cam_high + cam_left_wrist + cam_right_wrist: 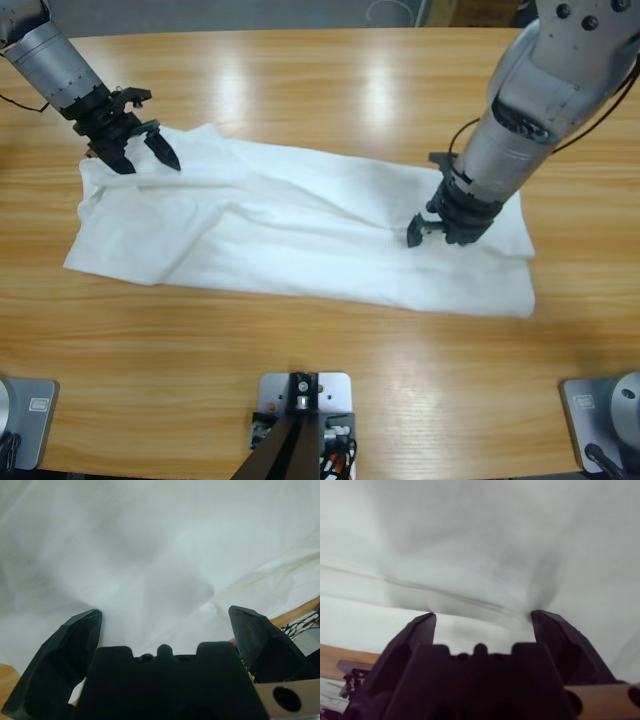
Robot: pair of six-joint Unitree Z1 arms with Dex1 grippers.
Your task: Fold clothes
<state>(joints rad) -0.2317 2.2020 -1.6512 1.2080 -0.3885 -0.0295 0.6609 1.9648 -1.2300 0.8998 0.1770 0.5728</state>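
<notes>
Both tools are spread over the shirt [300, 225]: right tool [438, 228] presses its cloth near one end, left tool [140, 150] hovers at the other.

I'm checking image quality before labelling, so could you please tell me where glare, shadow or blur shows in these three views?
High view: bright ceiling-light glare streaks on the long wooden table; the plain white cotton T-shirt is evenly lit. Left wrist view: soft grey shadow on the cloth ahead of the open black claw, fabric blurred. Right wrist view: darker shadow between the claw's tips, cloth out of focus.
</notes>
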